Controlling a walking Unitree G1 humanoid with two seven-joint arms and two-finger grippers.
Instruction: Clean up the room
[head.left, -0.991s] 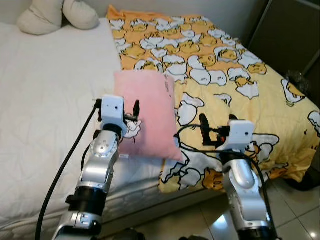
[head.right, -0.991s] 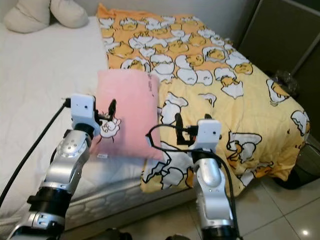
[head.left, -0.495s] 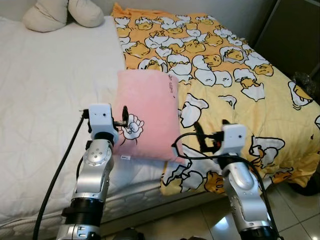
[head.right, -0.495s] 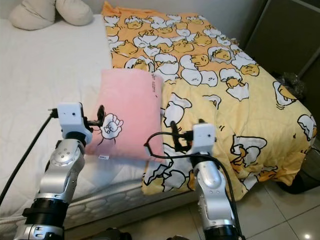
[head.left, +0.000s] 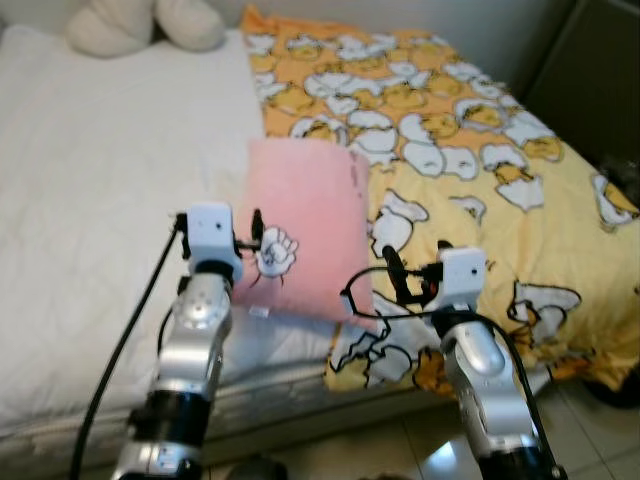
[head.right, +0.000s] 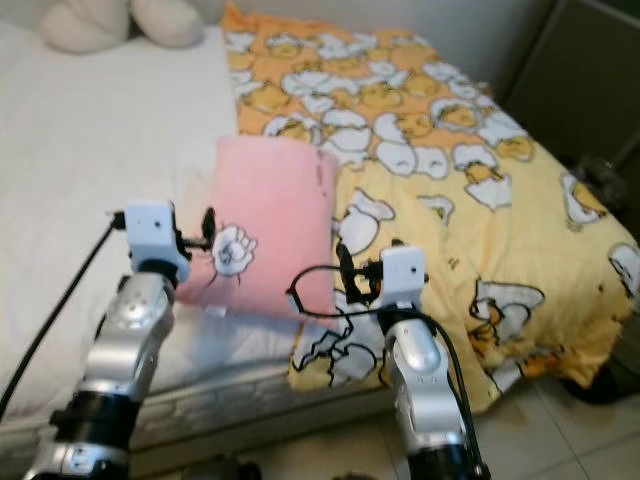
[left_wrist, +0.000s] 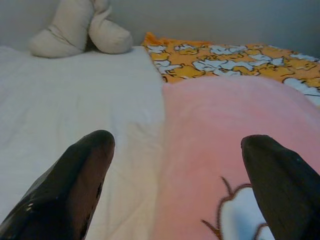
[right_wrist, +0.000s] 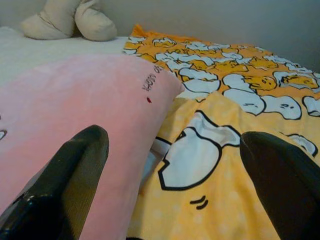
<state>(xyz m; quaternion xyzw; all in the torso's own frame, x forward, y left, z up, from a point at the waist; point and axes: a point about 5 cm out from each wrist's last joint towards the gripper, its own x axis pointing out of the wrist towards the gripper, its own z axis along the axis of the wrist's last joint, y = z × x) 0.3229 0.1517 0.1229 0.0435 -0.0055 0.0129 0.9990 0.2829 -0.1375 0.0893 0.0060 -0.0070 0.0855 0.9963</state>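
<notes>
A pink pillow (head.left: 305, 225) with a white cartoon patch lies on the bed, half on the white sheet (head.left: 100, 190) and half on the yellow blanket (head.left: 480, 170). My left gripper (head.left: 250, 232) is at the pillow's near left edge, open; in the left wrist view its fingers (left_wrist: 75, 185) stand wide apart with the pillow (left_wrist: 225, 165) and the sheet ahead between them. My right gripper (head.left: 410, 272) is at the pillow's near right corner, also open. In the right wrist view its gap (right_wrist: 175, 185) spans the pillow's edge (right_wrist: 85, 110) and the blanket (right_wrist: 225, 150).
A cream cushion (head.left: 140, 22) lies at the head of the bed. A dark cabinet (head.left: 600, 70) stands to the right of the bed. The mattress's front edge (head.left: 270, 395) is just below my arms, with tiled floor (head.left: 590, 420) at the lower right.
The camera has shifted a little and the picture has blurred. My left gripper has drawn off the pillow's near part to its left edge. My right gripper has sunk slightly.
</notes>
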